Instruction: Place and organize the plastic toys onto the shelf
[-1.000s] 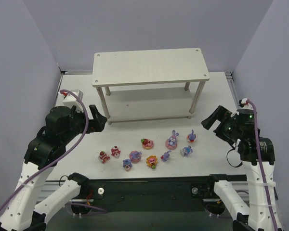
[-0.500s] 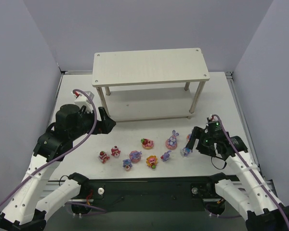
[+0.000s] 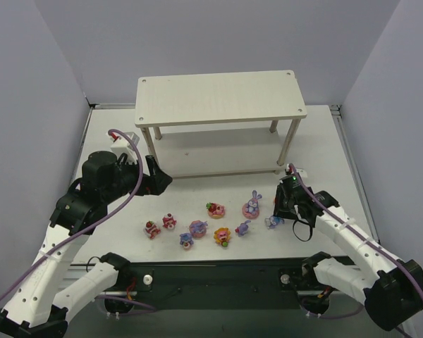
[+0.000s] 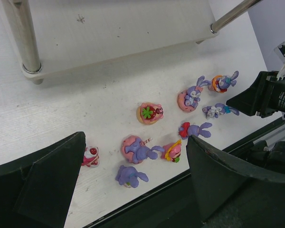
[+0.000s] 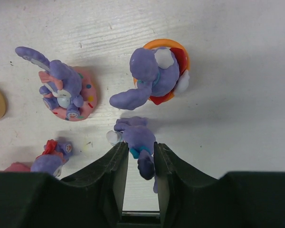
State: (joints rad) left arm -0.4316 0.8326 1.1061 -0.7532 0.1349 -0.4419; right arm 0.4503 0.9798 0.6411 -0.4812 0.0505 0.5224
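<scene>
The plastic toys lie in a loose cluster in front of the shelf (image 3: 218,98). My right gripper (image 3: 276,217) is down at the cluster's right end. In the right wrist view its fingers (image 5: 118,164) are closing on a small purple bunny (image 5: 135,133) that lies on the table. Just beyond are a bunny on an orange base (image 5: 156,71) and one on a pink base (image 5: 66,92). My left gripper (image 3: 155,179) hangs open above the table, left of the toys. Through its jaws I see a pink-based bunny (image 4: 137,148) and a loose bunny (image 4: 128,175).
Red cake pieces (image 3: 151,229) mark the cluster's left end, with a strawberry cake (image 3: 215,210) in the middle. The shelf's lower board (image 4: 118,33) and thin legs (image 4: 21,35) stand just behind the toys. A black rail (image 3: 218,271) runs along the near edge.
My right arm has come down from the right side to the toy cluster and its jaws are closing round the small purple bunny. The left arm has edged slightly toward the shelf, still open.
</scene>
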